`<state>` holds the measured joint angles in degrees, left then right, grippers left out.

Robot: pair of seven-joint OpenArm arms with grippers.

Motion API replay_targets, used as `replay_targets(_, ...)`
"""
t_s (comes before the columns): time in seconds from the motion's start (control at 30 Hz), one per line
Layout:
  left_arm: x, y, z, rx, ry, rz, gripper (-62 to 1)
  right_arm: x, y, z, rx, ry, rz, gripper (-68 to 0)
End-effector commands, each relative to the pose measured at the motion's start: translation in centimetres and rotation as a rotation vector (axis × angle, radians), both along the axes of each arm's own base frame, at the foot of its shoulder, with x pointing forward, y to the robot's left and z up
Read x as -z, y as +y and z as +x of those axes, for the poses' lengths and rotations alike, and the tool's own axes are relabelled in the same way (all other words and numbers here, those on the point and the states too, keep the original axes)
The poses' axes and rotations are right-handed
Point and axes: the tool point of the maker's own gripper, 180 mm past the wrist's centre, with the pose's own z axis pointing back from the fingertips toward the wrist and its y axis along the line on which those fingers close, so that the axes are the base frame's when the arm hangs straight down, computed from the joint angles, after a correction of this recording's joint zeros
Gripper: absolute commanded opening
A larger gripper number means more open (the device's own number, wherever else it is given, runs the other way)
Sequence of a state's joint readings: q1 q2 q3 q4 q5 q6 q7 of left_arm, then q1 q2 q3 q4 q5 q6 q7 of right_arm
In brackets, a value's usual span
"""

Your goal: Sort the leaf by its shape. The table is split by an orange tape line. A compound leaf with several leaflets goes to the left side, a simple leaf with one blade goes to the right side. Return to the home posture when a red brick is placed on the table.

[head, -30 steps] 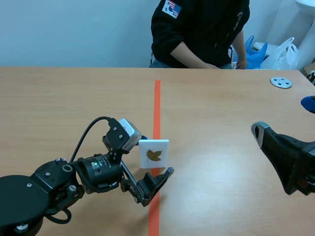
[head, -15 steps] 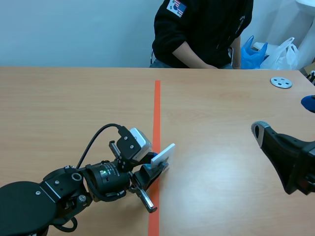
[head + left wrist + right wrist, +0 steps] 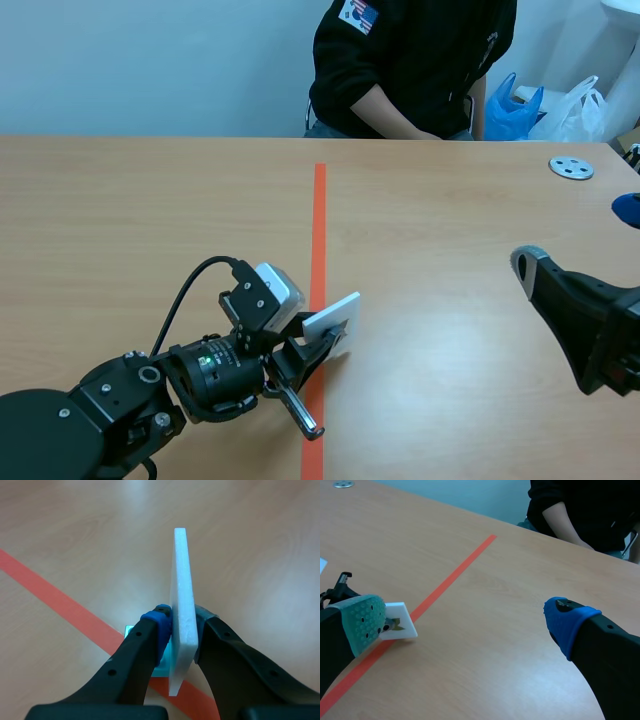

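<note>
A small white card (image 3: 333, 317) with a brown leaf picture hangs tilted over the orange tape line (image 3: 319, 220), just off the table. My left gripper (image 3: 318, 343) is shut on its lower part. In the left wrist view the card (image 3: 182, 600) stands edge-on, pinched by both fingers (image 3: 156, 626) of the left gripper (image 3: 181, 632). The right wrist view shows the card (image 3: 400, 622) behind the green pad; only a sliver of the leaf shows, so its shape is unclear. My right gripper (image 3: 548, 292) hovers open over the right half, holding nothing; the right gripper (image 3: 465, 615) stands wide apart.
A person in a black top (image 3: 410, 60) sits across the table. A metal disc (image 3: 571, 167) and a blue object (image 3: 628, 210) lie at the far right. Blue and white plastic bags (image 3: 540, 100) are behind the table.
My left gripper closed on the card, which tipped from upright and facing me to tilted and nearly edge-on. The right arm has not moved.
</note>
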<state>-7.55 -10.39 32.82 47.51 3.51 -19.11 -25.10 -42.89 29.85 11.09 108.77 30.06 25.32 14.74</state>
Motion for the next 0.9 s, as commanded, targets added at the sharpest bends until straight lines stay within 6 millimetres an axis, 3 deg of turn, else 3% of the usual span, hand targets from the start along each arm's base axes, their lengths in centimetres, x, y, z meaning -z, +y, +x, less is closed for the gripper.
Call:
replay_targets(0.0,-2.0,-0.3,0.1,-0.004,-0.038,-0.05,-53.9,-1.2,0.2,0.1,-0.006,-0.037,0.016,0.4)
replay_targets(0.17,-4.0,0.3,0.1,-0.02,-0.063,-0.059,-53.9,-1.2,0.2,0.1,-0.006,-0.037,0.016,0.4)
replay_targets(0.33,-5.3,2.5,2.2,-0.098,-0.071,-0.019,-53.9,-1.2,0.2,0.1,-0.006,-0.037,0.016,0.4)
replay_targets(0.63,-7.5,12.2,8.2,-0.448,-0.123,0.056,-53.9,-1.2,0.2,0.1,-0.006,-0.037,0.016,0.4)
replay_targets(0.87,-9.9,19.6,10.8,-0.661,-0.159,0.054,-56.9,-1.2,0.2,0.1,-0.006,-0.037,0.016,0.4)
